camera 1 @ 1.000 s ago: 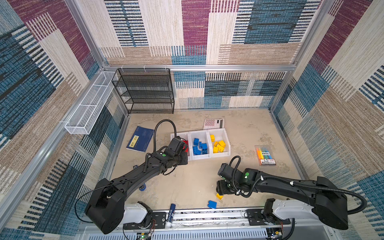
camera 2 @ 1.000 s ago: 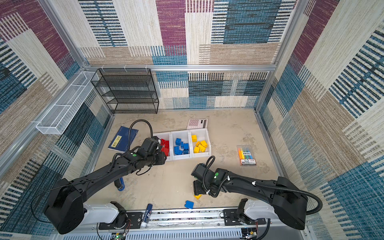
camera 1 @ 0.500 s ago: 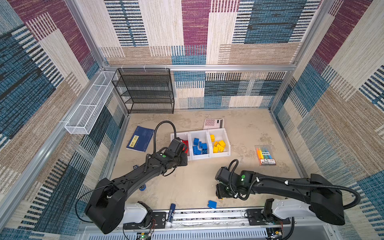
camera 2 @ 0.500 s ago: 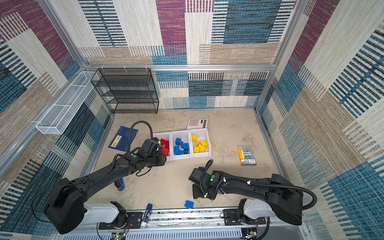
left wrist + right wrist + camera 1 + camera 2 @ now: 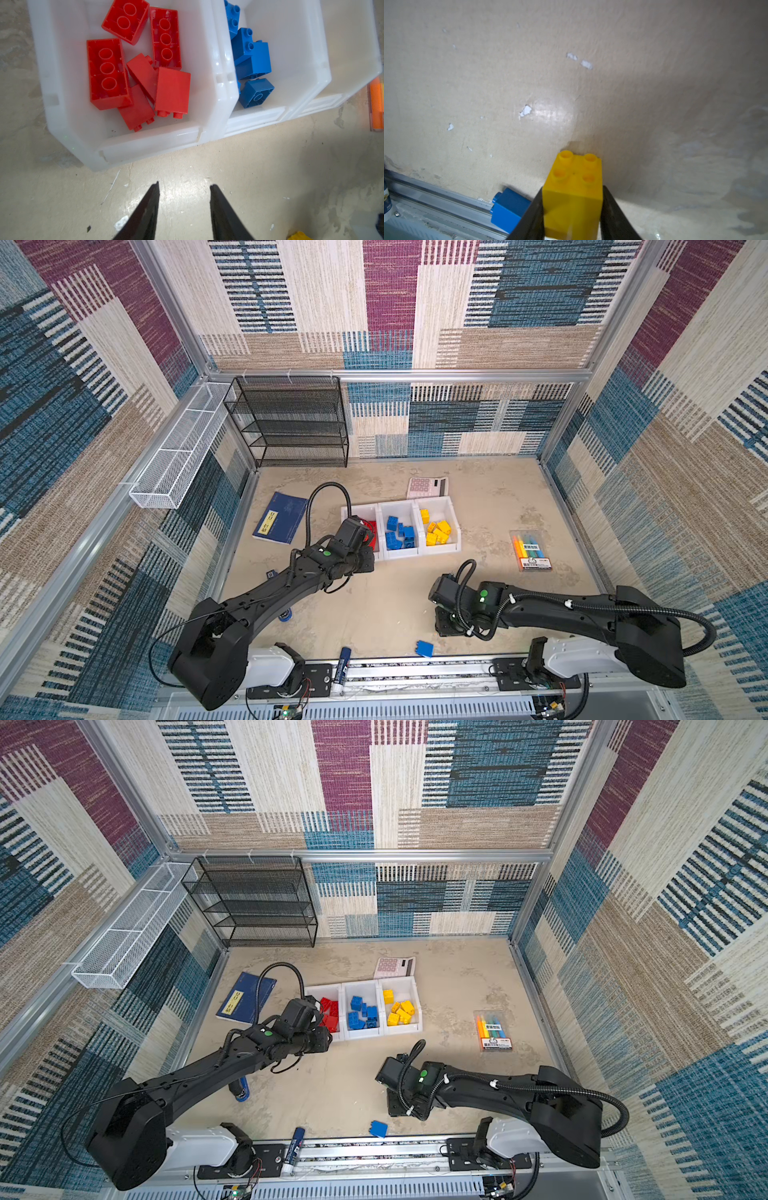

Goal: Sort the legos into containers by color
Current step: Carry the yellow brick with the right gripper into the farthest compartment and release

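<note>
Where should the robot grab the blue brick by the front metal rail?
Come down from above and pinch the small blue plastic studded brick across its smooth flat sides. It lies tipped over, studs sideways, beside the metal rail, so low approaches look blocked.

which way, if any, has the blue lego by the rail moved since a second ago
No. The blue lego lies in the same spot beside the front rail.

Legos (image 5: 401, 533) in containers (image 5: 404, 553), calculator (image 5: 428, 487) behind
</note>
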